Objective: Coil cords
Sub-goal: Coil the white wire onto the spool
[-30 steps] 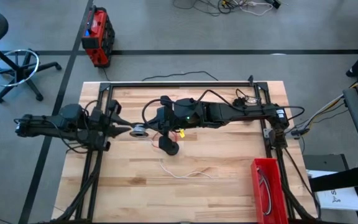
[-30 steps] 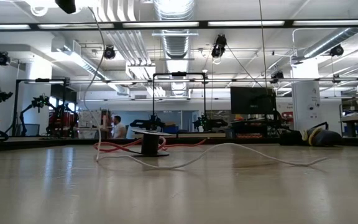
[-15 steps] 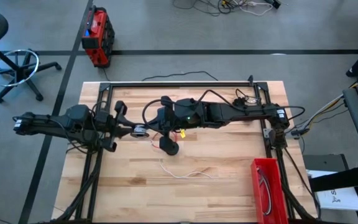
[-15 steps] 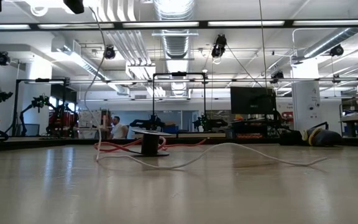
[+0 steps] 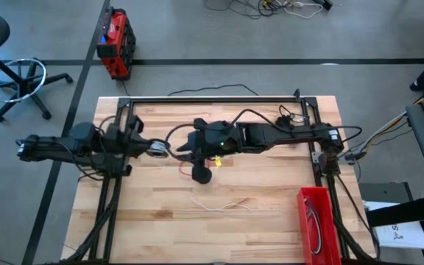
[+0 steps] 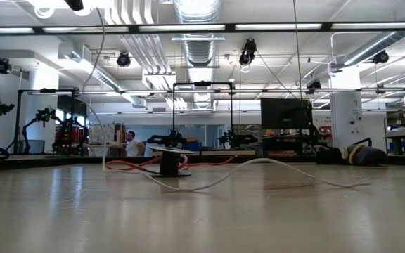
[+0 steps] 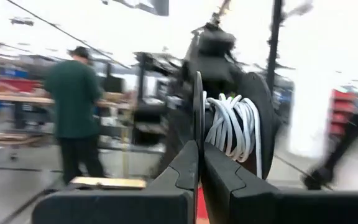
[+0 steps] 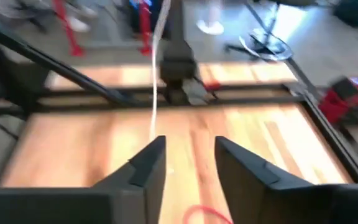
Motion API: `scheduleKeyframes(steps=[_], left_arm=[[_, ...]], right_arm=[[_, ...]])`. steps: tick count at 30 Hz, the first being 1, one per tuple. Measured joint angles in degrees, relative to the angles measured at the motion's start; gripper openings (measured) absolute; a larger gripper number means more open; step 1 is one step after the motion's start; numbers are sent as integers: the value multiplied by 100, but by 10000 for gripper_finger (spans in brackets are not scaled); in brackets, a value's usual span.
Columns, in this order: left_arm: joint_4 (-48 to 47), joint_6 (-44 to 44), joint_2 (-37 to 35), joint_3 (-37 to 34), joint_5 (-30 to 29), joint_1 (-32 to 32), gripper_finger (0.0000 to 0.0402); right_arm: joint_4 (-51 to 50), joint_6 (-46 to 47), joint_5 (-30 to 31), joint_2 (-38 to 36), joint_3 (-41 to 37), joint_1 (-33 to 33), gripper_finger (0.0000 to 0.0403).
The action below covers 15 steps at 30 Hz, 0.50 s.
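The white cord [image 5: 223,204] lies loose across the table [image 5: 271,228], its long axis running side to side, just in front of the dark spool [image 5: 202,175], and rises from there to the left gripper [image 5: 160,149]. That gripper's fingers [image 7: 188,168] are pressed together on a disc wound with white cord; the right gripper [image 8: 188,163], beside the spool, is parted with the cord running behind its left finger, nothing clamped. Since a second ago the two grippers have moved apart, and the strand's rise has shifted sideways in the low view.
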Motion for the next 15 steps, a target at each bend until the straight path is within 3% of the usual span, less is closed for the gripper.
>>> scheduleKeyframes(steps=[3, 8, 15], left_arm=[[-29, 3, -235, 0, -521, 2, 1], [-48, 22, -555, 2, -1152, 2, 0], [-181, 39, -1109, 4, -1191, 2, 0]], right_arm=[[-33, 67, 482, 200, -186, 112, 142], [750, 67, 1034, 788, -556, 272, 174], [2051, 332, 1502, 1420, -683, 345, 180]])
